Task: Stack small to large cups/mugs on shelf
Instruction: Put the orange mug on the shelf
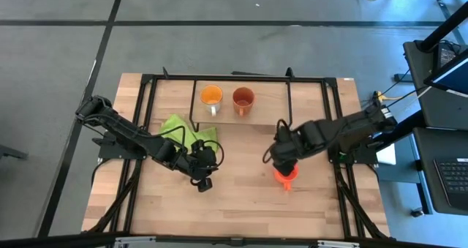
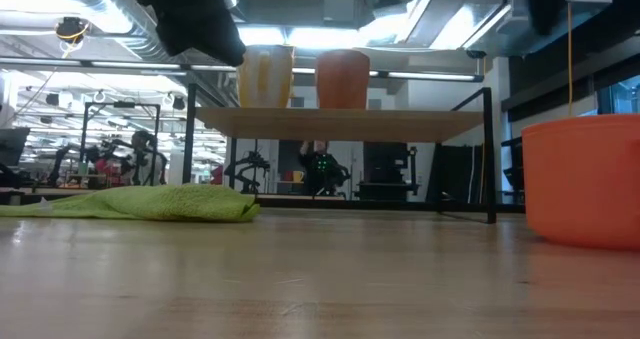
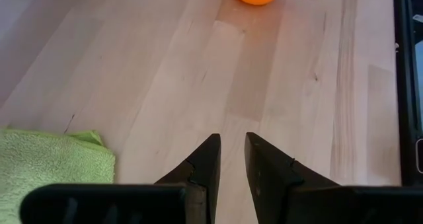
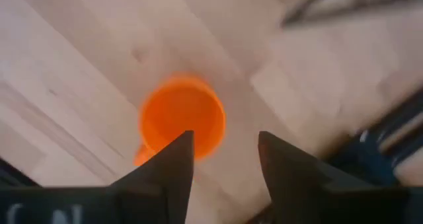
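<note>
The red-orange mug (image 1: 287, 178) (image 4: 182, 117) (image 2: 585, 179) stands upright on its base on the tabletop, right of the middle. My right gripper (image 1: 282, 162) (image 4: 225, 148) hangs open well above it and points down. One finger lies over the mug's rim in the right wrist view, and I see no touch. The yellow-orange mug (image 1: 210, 96) (image 2: 265, 76) and the brownish-orange mug (image 1: 243, 99) (image 2: 342, 79) stand side by side on the shelf (image 1: 270, 107) (image 2: 340, 122). My left gripper (image 1: 204, 181) (image 3: 231, 148) waits over bare table near the middle, its fingers a narrow gap apart.
A green cloth (image 1: 186, 131) (image 2: 140, 201) (image 3: 46, 161) lies on the table left of the shelf, beside my left arm. The shelf's black wire frame (image 1: 194, 113) and the table's black rails (image 1: 333, 116) border the work area. Bare wood stretches between the two grippers (image 1: 241, 167).
</note>
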Controlling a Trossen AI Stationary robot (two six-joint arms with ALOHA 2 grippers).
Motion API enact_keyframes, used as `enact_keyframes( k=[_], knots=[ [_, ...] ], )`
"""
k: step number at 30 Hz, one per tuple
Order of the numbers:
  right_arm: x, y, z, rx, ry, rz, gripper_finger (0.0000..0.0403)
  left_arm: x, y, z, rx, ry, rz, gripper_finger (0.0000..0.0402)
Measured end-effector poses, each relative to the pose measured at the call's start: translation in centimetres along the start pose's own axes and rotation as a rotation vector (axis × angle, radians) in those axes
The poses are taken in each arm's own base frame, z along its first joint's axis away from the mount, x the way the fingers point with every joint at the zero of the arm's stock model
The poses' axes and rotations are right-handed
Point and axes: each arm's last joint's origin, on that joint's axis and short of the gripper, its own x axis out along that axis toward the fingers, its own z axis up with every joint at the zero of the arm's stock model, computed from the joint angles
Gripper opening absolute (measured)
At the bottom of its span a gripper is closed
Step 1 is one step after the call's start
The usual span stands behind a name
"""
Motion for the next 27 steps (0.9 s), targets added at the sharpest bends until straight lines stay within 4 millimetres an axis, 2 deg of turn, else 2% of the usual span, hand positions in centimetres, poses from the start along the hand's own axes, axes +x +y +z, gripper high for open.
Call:
enact_keyframes(
  k=[4, 6, 10, 16, 21, 27],
  knots=[
    [3.0, -0.7, -2.2, 0.061, 0.052, -0.011, 0.0184, -0.1, -0.2, -0.1, 0.003, -0.003, -0.009, 0.0064],
    [3.9, -1.1, -2.9, 0.11, 0.029, 0.05, 0.0188, -0.2, -0.4, -0.2, 0.007, -0.002, -0.013, 0.0064],
    [5.6, -2.0, -3.8, 0.205, 0.0, 0.158, 0.019, -0.2, -0.6, -0.3, 0.011, 0.014, -0.037, 0.0064],
    [8.3, -3.3, -4.9, 0.254, 0.021, 0.136, 0.019, -0.2, -0.5, -0.3, 0.007, 0.015, -0.037, 0.0064],
    [9.6, -3.0, -5.0, 0.254, 0.024, 0.185, 0.019, -0.2, -0.5, -0.3, -0.015, 0.016, -0.038, 0.0064],
    [10.1, -3.1, -5.0, 0.269, 0.018, 0.174, 0.019, -0.2, -0.5, -0.3, -0.035, 0.016, -0.037, 0.0064]
  ],
)
